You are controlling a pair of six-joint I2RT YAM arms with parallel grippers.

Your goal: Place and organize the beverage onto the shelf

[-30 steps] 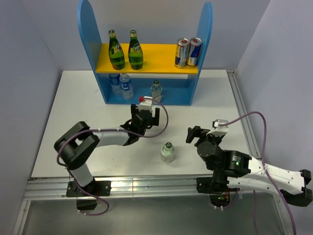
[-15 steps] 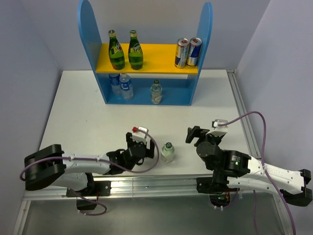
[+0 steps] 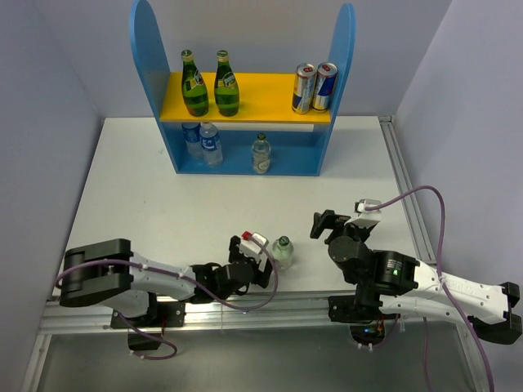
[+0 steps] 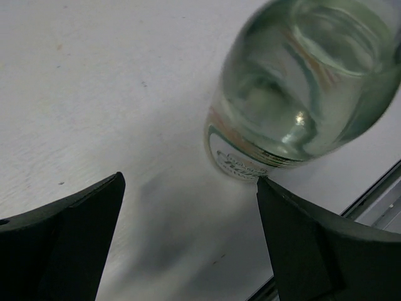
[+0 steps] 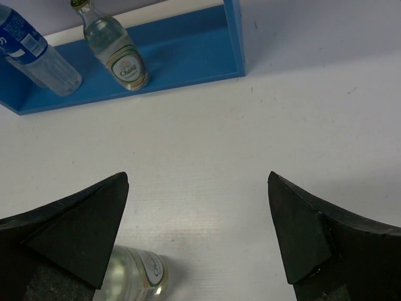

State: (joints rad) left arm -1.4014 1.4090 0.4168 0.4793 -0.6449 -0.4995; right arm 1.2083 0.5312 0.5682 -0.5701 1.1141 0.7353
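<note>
A clear glass bottle [image 3: 281, 251] with a green cap stands loose near the table's front edge. My left gripper [image 3: 263, 260] is low beside it on its left, open. In the left wrist view the bottle [image 4: 307, 81] is ahead and to the right of the open gap [image 4: 190, 182], with nothing between the fingers. My right gripper [image 3: 323, 224] hangs open to the bottle's right, holding nothing [image 5: 198, 178]; the bottle [image 5: 135, 273] shows at the lower left of that view. The shelf [image 3: 245, 98] stands at the back.
Two green bottles [image 3: 210, 83] and two cans [image 3: 315, 87] stand on the yellow upper board. On the blue base [image 5: 188, 44] are water bottles [image 5: 34, 53] and another clear glass bottle [image 5: 119, 53]. A metal rail [image 3: 245, 306] runs along the near edge.
My left arm has swung back from the shelf to the near edge, then moved right up to the loose bottle. The right arm has not moved.
</note>
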